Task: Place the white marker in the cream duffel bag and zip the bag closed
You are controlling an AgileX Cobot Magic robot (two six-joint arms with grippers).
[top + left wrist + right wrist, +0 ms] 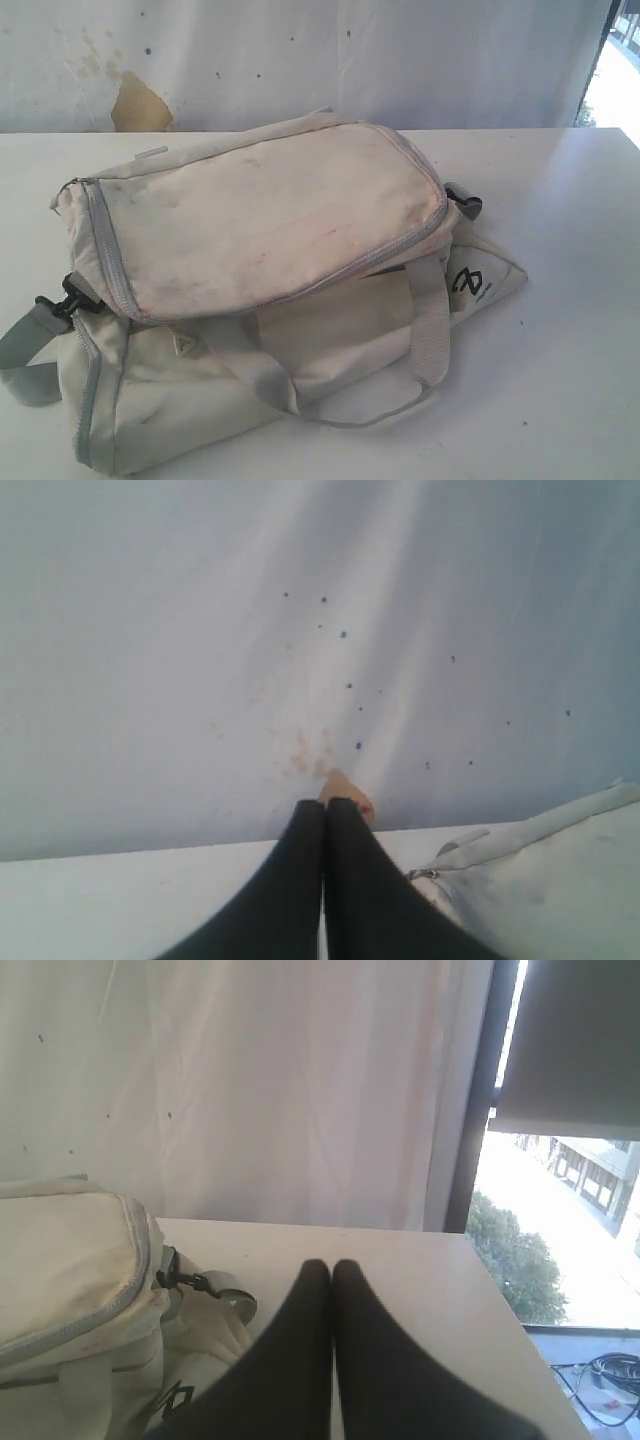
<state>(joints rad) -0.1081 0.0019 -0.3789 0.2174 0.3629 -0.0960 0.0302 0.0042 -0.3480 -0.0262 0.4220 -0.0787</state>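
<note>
as the bag lies: cream duffel bag (270, 220) slumped on the white table (560, 330), its grey zip (110, 250) seemingly run shut.
bag handling: soft, floppy cloth; probably needs bracing beside the zip while the other gripper pulls.
left gripper (324, 810): jaws pressed together, empty, off the bag.
right gripper (332, 1270): likewise closed on nothing.
writing: black logo (466, 283); small print beneath unreadable.
white marker: in no view; likely light, stiff, slippery, so pinch mid-barrel.

The bag (270, 220) was soft, matt cream cloth, scuffed and stained, with a grey woven zip (106, 250), a webbing strap (430, 320) and a black plastic-looking clip (68, 298). The worktop (560, 300) was smooth matt white, and the backdrop (300, 50) was creased, spotted white cloth. The left end effector (324, 806) and right end effector (323, 1266) looked smooth matt black.
</note>
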